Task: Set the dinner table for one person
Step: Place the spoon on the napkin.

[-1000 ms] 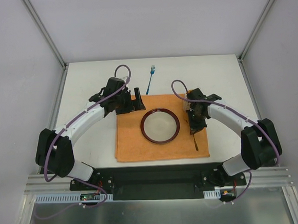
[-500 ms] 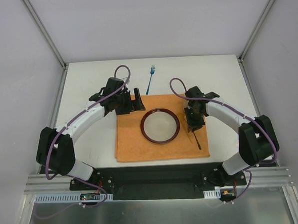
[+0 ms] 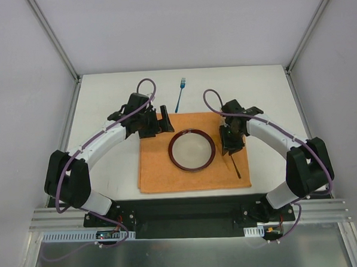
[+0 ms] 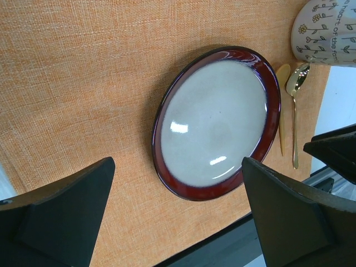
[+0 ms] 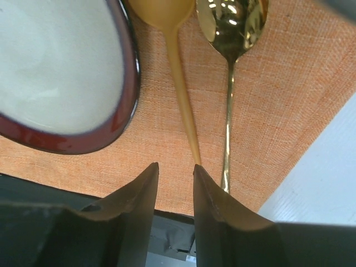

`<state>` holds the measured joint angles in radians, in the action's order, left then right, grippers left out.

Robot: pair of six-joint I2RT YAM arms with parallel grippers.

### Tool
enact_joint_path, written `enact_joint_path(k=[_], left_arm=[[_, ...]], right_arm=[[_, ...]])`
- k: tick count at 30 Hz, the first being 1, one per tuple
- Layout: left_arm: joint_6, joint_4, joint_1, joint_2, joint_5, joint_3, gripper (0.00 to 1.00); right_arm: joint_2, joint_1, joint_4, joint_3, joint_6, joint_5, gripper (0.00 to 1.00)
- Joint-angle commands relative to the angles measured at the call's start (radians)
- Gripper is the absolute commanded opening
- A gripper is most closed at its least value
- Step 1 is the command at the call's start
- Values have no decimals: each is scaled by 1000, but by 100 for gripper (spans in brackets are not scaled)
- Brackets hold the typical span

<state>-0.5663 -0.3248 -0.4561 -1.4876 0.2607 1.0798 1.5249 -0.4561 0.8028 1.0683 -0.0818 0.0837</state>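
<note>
The dinner table (image 3: 104, 95) carries an orange placemat (image 3: 156, 170) with a red-rimmed plate (image 3: 192, 149) (image 4: 217, 122) (image 5: 55, 72) at its middle. Right of the plate lie a wooden spoon (image 5: 179, 83) (image 4: 282, 105) and a gold spoon (image 5: 230, 61) (image 4: 295, 111), side by side on the mat. My right gripper (image 3: 230, 144) (image 5: 176, 167) hovers low over their handles, jaws partly open with nothing between them. My left gripper (image 3: 157, 124) (image 4: 177, 167) hangs wide open and empty over the mat's far left corner. A blue fork (image 3: 180, 94) lies on the table beyond the mat.
A floral mug (image 4: 328, 30) stands at the mat's far right corner, close to the spoons' bowls. Grey frame posts rise at the table's far corners (image 3: 77, 78). The arm bases and a black rail (image 3: 188, 208) line the near edge.
My right gripper has gone from shut to partly open and shifted slightly farther away; the utensil now lies free on the mat. The left arm has stayed put.
</note>
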Motion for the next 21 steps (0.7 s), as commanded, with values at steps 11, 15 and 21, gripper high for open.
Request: enact_joint_path(k=[11,15,21], left_arm=[[-18,18,8,93,-23,-61,99],[-9,18,8,96,-18,-69,99],[0,12,8,102,0,-60,99]], right_arm=[[104,-199,-33,130,74,-243,34],[51,-237,-132,76,60,-357,36],[-133,-239,-491,-148,47,-329,42]])
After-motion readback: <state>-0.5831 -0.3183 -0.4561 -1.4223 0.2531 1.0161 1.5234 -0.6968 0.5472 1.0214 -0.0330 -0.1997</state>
